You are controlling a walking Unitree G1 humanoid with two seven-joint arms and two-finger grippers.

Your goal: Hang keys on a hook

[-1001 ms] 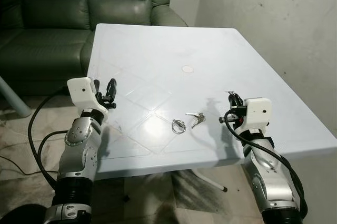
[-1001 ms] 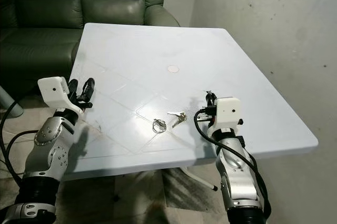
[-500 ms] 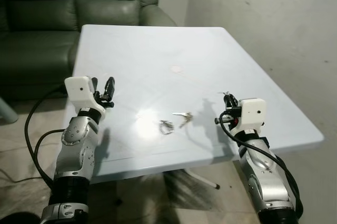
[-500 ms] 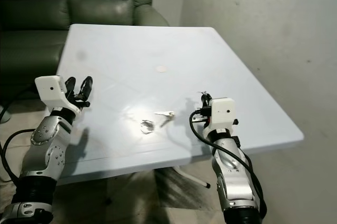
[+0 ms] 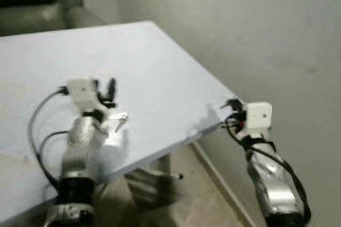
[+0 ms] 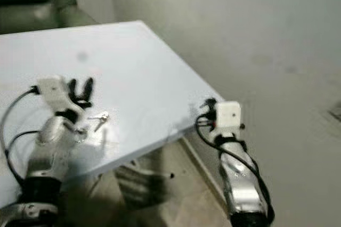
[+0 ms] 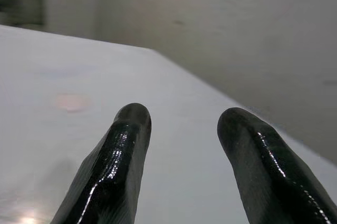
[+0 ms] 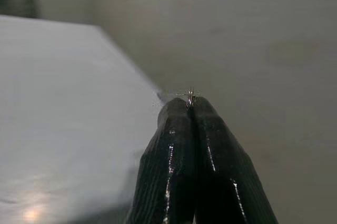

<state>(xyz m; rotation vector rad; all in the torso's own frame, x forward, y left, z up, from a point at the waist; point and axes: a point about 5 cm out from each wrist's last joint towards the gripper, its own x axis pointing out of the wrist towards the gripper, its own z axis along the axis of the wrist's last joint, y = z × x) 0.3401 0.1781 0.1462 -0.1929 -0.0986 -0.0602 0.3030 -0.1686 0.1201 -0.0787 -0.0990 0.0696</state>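
A white table (image 5: 160,62) slants across the blurred head views. A small bunch of keys (image 6: 101,118) lies on it, right beside my left forearm. My left gripper (image 5: 109,86) hovers over the table just beyond the keys, its fingers (image 7: 126,145) open with nothing between them. My right gripper (image 5: 233,104) is off the table's right edge, in front of the wall. In the right wrist view its fingertips (image 8: 181,113) are pressed together, with a small metal ring (image 8: 190,95) poking out between them.
A dark green sofa (image 5: 37,3) stands behind the table at the far left. A bare grey wall (image 5: 256,30) runs close along the table's right side. The table's leg and foot (image 5: 160,176) show on the tiled floor underneath.
The whole picture has swung: the camera turned right, so table and keys slid left and the wall takes up more of the view. Both arms moved along with the camera.
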